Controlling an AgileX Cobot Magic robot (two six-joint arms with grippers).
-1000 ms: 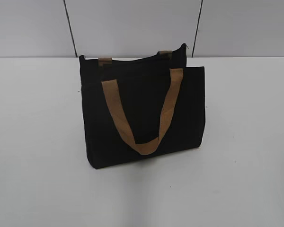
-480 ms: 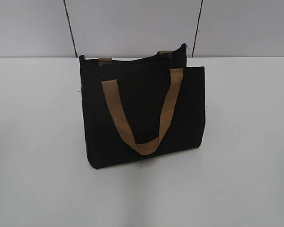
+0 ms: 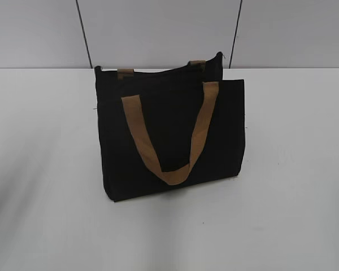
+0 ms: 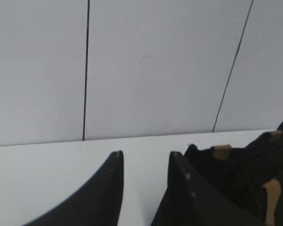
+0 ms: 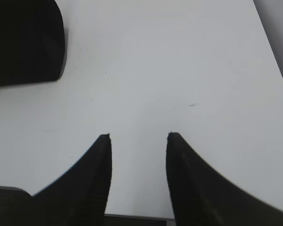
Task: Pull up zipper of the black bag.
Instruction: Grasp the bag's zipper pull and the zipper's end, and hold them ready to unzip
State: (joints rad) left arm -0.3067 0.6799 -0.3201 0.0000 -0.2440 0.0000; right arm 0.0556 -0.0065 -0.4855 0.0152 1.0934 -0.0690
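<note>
1. Black fabric, tan straps: your bag (image 3: 169,135) stands upright near the middle of the white table (image 3: 294,169), in front of a grey panelled wall (image 3: 158,31).
2. You see neither arm in the exterior view; only the wrist views show the grippers.
3. Your left gripper (image 4: 145,160) points level across the table toward the wall, jaws apart with bare table between them, gripping nothing. The bag sits just to its right, partly behind the right finger (image 4: 188,188).
4. Your right gripper (image 5: 138,141) looks down on the table, jaws likewise parted and empty. The bag's corner (image 5: 26,42) lies well apart from it, at the upper left.
5. You cannot make out the zipper pull along the bag's top edge (image 3: 158,72); it is too dark there.
6. You have no readable brand, label or writing on the bag.
</note>
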